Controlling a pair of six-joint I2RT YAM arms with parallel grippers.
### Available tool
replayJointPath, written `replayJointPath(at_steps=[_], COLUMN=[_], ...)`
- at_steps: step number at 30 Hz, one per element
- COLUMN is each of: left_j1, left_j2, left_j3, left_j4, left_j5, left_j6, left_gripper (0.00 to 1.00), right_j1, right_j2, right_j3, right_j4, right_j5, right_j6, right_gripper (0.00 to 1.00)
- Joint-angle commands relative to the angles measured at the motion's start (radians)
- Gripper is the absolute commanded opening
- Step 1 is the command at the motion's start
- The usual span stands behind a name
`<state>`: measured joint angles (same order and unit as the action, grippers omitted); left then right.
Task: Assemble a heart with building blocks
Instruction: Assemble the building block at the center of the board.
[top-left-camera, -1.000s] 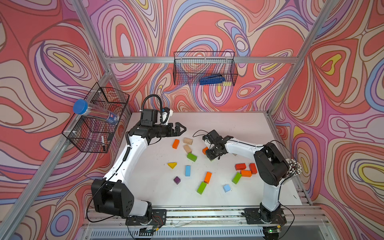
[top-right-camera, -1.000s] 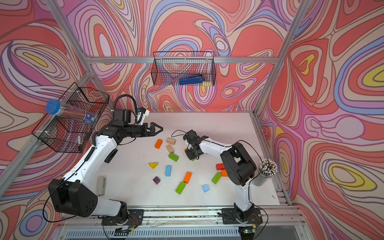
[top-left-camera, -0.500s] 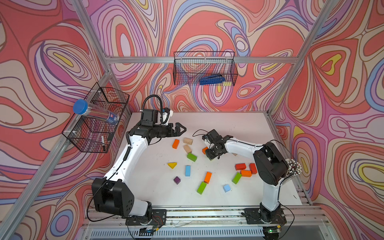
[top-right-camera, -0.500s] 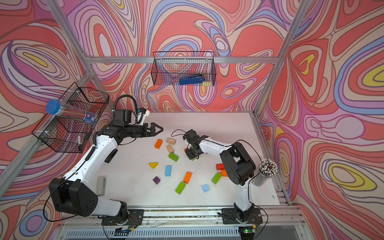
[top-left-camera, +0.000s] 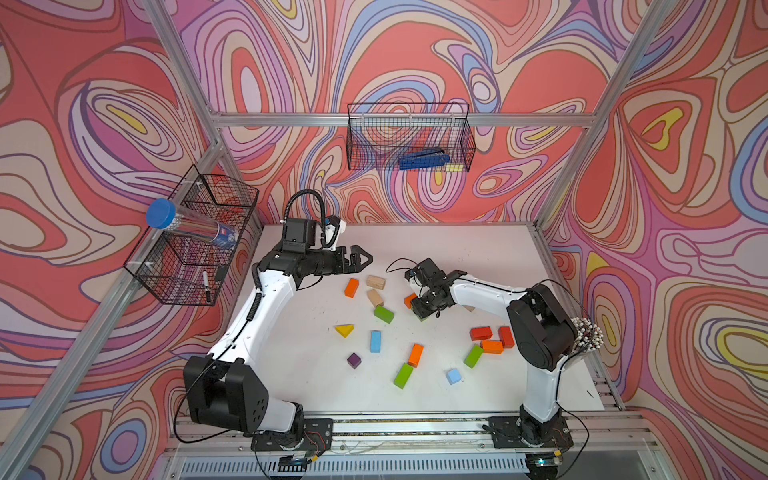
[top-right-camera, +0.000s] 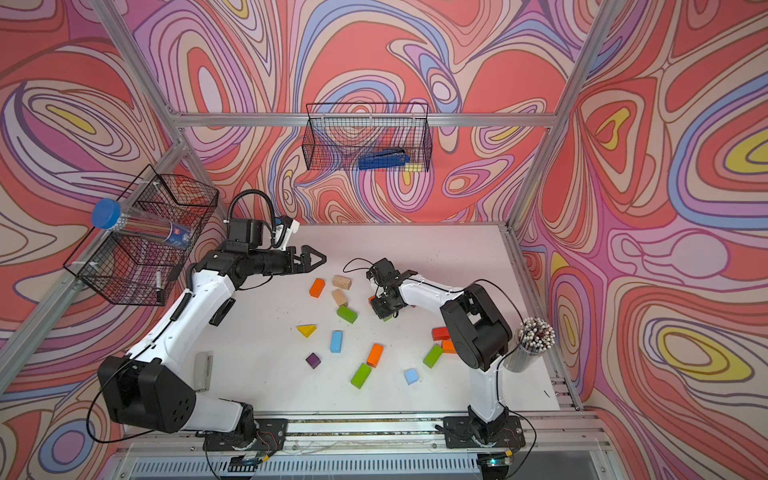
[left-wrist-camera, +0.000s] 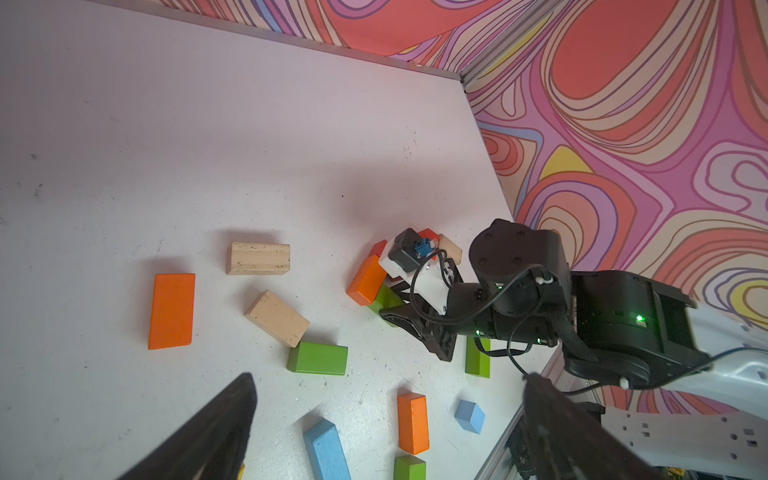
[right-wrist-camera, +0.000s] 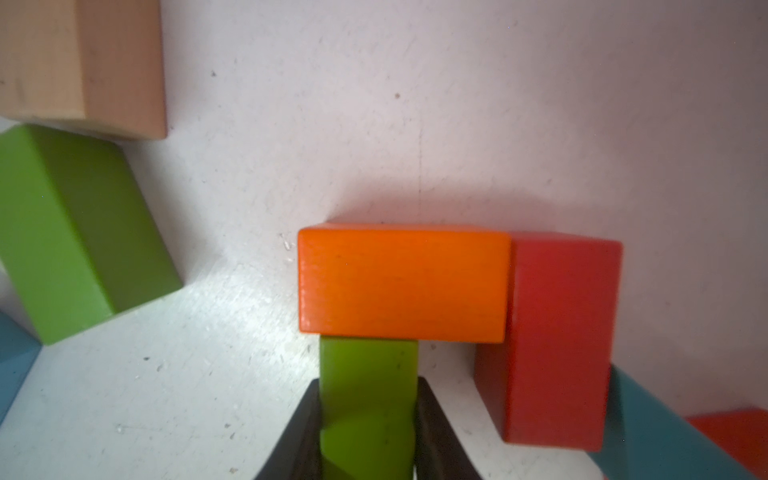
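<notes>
- The right pincer (right-wrist-camera: 368, 399) is clamped on a green brick (right-wrist-camera: 368, 365), one dark finger pressed to each narrow flank. In both top views it points down at the middle of the worktop (top-left-camera: 457, 249).
- The right arm rises from its base at the front right edge, elbow raised, white forearm sloping inward and wrist bent downward.
- The left pincer (top-left-camera: 360, 260) hangs above the back left of the worktop, lying roughly level and pointing toward the right arm. Its jaws are spread wide with nothing between them.
- The held brick's end meets the long face of an orange brick (right-wrist-camera: 403, 282), whose own end butts against a red brick (right-wrist-camera: 561, 332). A teal brick (right-wrist-camera: 648, 428) lies just beside the red one.
- Near this cluster a second green brick (top-left-camera: 383, 314) touches a plain wood brick (top-left-camera: 375, 297).
- Toward the front, well apart from one another, lie a yellow triangle (top-left-camera: 344, 330), a light blue brick (top-left-camera: 375, 341) and a purple cube (top-left-camera: 354, 360).
- A grey stapler (top-right-camera: 203, 371) lies by the left arm's lower link, and a cup of pencils (top-right-camera: 528, 349) stands to the right of the right arm's elbow.
- The bricks are smooth painted wood with softly rounded edges. The worktop is white, scuffed and speckled.
</notes>
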<state>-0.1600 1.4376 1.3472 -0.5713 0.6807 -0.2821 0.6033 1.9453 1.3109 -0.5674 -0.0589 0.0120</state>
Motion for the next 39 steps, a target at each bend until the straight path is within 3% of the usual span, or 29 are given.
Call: replayJointPath(at_steps=[1,39], left_j1=[-0.001,-0.001], left_j2=[0.016,0.025], left_j3=[-0.009,-0.011], left_j4=[0.019,0.026], left_j5=[0.023,0.044], left_j6=[0.0,-0.006], left_gripper=[1.0,1.0], right_j1=[0.0,0.0], right_j2=[0.035,0.02], right_j3=[-0.015,-0.023], right_j4=[-0.008,0.005], right_j5=[-0.023,-0.028], right_j6=[-0.011,-0.004], right_gripper=[0.31,0.35])
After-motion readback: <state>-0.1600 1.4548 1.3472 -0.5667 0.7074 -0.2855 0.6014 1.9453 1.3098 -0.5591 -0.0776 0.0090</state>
